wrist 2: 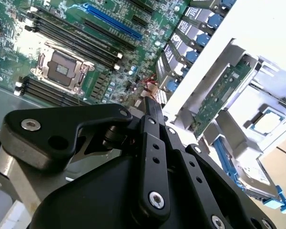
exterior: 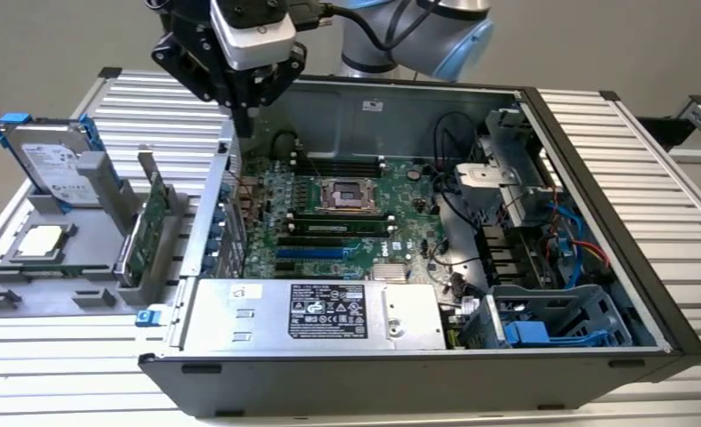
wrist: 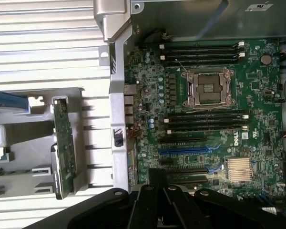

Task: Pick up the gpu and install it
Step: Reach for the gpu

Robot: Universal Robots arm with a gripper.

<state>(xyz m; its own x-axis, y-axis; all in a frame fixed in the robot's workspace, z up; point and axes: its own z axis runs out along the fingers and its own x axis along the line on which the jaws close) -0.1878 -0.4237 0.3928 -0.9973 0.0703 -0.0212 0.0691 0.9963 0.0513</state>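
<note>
The gripper (exterior: 244, 116) hangs above the rear rim of the computer case (exterior: 386, 382), fingers pressed together with nothing between them. The graphics card (exterior: 149, 222) stands on edge in a grey rack (exterior: 42, 302) just outside that case, ungripped. Hazards, as judged: with the fingers together, a descent would strike the card's top edge instead of straddling it. The case's rear panel (wrist: 115, 95) lies just beside the card, so a sideways error could land a finger on metal. A tilted lift could jam the card against the rack posts. Farther from the case, a hard drive (exterior: 54, 169) and processor (exterior: 42, 240) share the rack and could be knocked.
</note>
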